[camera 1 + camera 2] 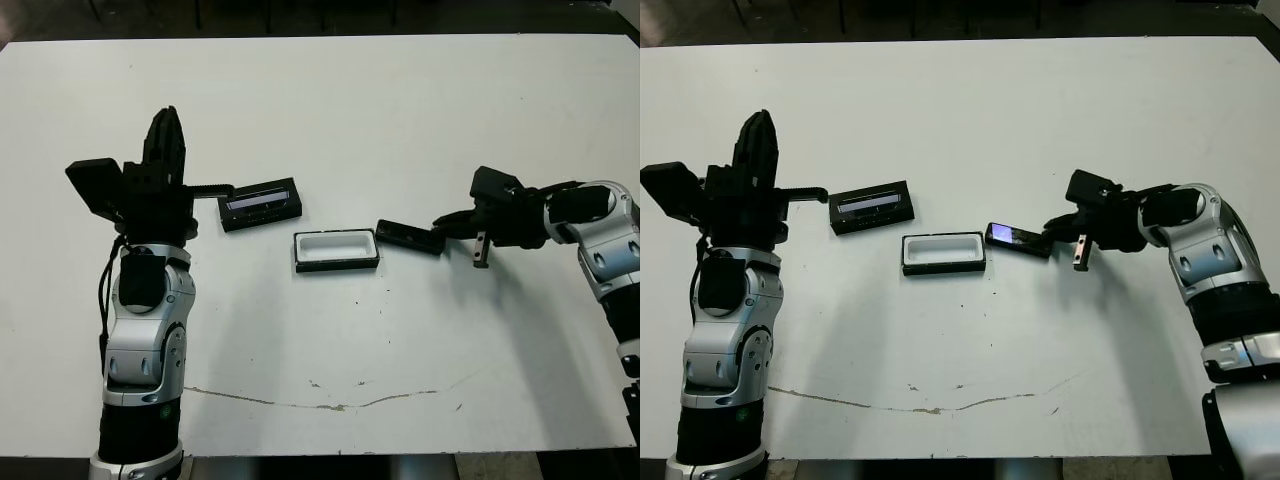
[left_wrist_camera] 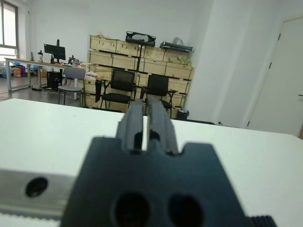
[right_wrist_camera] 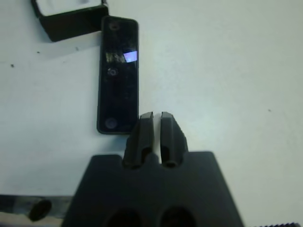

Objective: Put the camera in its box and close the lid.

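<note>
- Locate the camera [image 1: 1018, 239] near the middle of the desk [image 1: 1040, 120]. It lies flat, lens face up, with one end just beside the right end of the box [image 1: 943, 252].
- Note the box: it sits open side up, white lining exposed and nothing inside. This leaves it ready to receive the camera from above.
- Find the lid [image 1: 872, 207] just beside the box, toward the far-left corner of the desk. It lies flat and apart from the box, so the opening is unobstructed.
- Check the right end effector [image 3: 156, 117]. Its fingers are closed together with only a thin slit between them and grip nothing. The tips sit at the camera's near end, low over the desk.
- You would likely need to open these fingers before a grasp. A closed approach of this kind suits nudging the camera rather than lifting it.
- Check the left end effector [image 2: 145, 124]. Its fingers are also pressed nearly together and hold nothing. It is raised above the left side of the desk, clear of the lid, probably parked until lid placement.
</note>
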Robot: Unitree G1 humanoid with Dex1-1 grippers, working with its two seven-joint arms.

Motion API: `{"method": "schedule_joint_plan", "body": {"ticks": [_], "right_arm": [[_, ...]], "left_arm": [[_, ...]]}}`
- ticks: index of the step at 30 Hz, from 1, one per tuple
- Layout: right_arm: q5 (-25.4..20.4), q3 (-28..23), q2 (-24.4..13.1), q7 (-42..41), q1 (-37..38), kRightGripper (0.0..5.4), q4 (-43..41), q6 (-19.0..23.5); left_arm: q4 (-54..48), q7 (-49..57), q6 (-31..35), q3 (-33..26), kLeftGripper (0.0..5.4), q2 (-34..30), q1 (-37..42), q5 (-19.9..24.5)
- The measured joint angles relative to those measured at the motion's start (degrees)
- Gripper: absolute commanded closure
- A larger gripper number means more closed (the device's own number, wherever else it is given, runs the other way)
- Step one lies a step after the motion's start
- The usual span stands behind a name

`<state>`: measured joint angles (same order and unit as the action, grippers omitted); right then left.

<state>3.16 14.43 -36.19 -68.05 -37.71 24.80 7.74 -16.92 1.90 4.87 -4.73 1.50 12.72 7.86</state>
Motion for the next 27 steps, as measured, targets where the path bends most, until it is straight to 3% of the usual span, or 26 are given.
{"method": "schedule_joint_plan", "body": {"ticks": [7, 13, 18, 27], "right_arm": [[-1.5, -0.3, -1.1, -1.5, 1.7, 5.4, -1.8, -0.3], [-1.4, -0.1, -2.1, -2.4, 2.1, 5.4, -4.9, 3.8], [-1.4, 0.0, -2.6, -2.8, 2.2, 5.4, -5.3, 4.4], [2.1, -2.8, -2.9, 9.8, 5.2, 5.4, -7.6, 1.8]], "left_arm": [[0.0, 0.0, 0.0, 0.0, 5.39, 0.0, 0.0, 0.0], [0.0, 0.0, 0.0, 0.0, 5.39, 0.0, 0.0, 0.0], [0.0, 0.0, 0.0, -0.1, 5.39, -0.1, 0.0, 0.0], [0.0, -0.1, 0.1, -0.1, 5.39, -0.2, 0.0, 0.0]]}}
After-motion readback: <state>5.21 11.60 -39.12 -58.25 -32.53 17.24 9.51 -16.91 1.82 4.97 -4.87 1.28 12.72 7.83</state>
